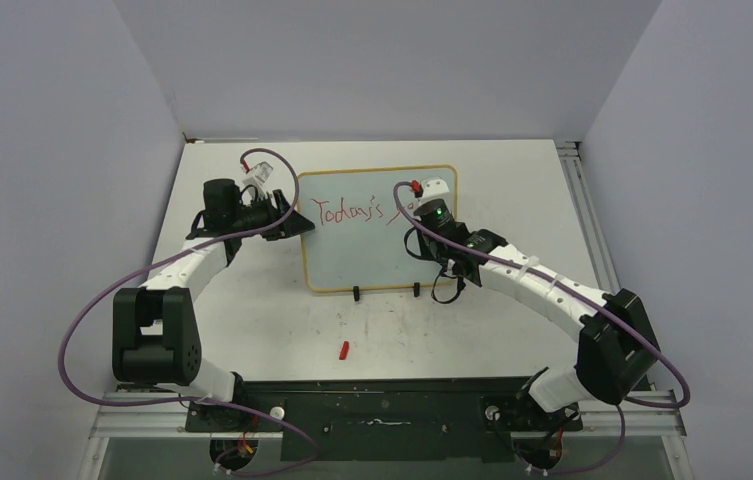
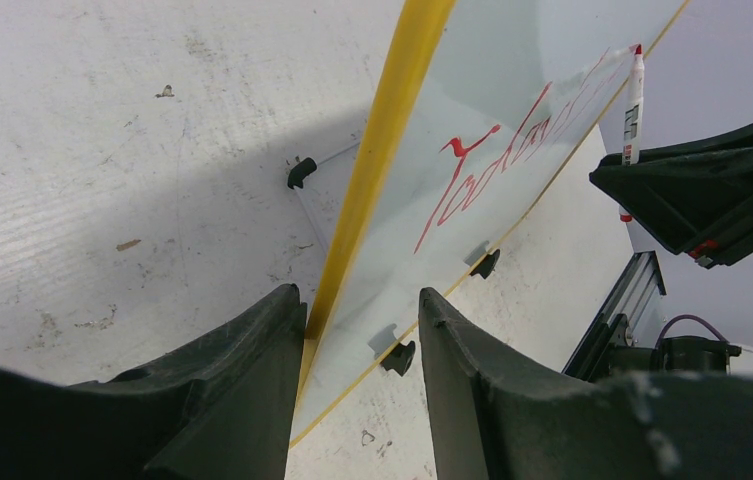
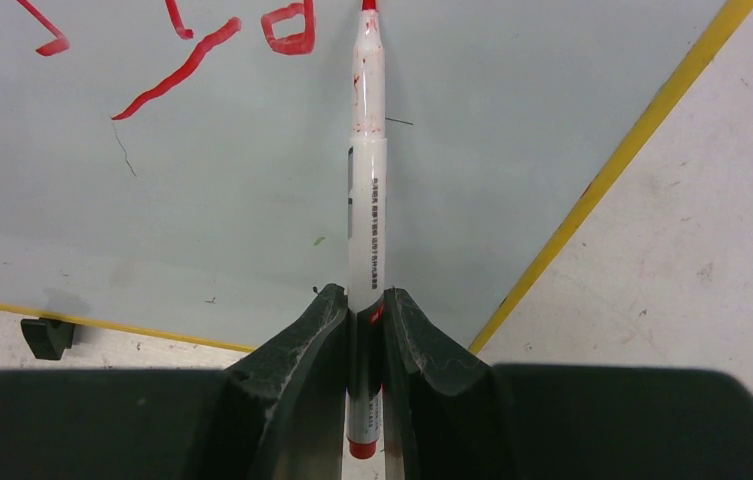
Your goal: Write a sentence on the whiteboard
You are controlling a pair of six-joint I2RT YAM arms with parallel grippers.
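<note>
Red script, the sentence (image 1: 347, 211), runs along the upper part of the whiteboard (image 1: 382, 255), which stands on two black clip feet (image 1: 356, 293) in the middle of the desk (image 1: 252, 320). From overhead "Today's" reads clearly, but the right arm covers part of what follows. The right wrist view shows those further strokes, and the marker (image 3: 367, 180) with its red tip up against the board just beside them. The right gripper (image 3: 360, 300) has its jaws closed tight on the marker's lower barrel. The left wrist view shows the board edge-on. There the left gripper (image 2: 362, 305) straddles the yellow frame at the board's left side, one finger (image 2: 252, 380) against the frame and the other out in front of the writing face. Those jaws do not actually pinch the board.

Most of the board below the writing is bare. The frame's right edge runs just beside the marker. Grey walls close in on both sides of the desk. A small red cap (image 1: 344, 349) lies on the desk in front of the board, well apart from both arms.
</note>
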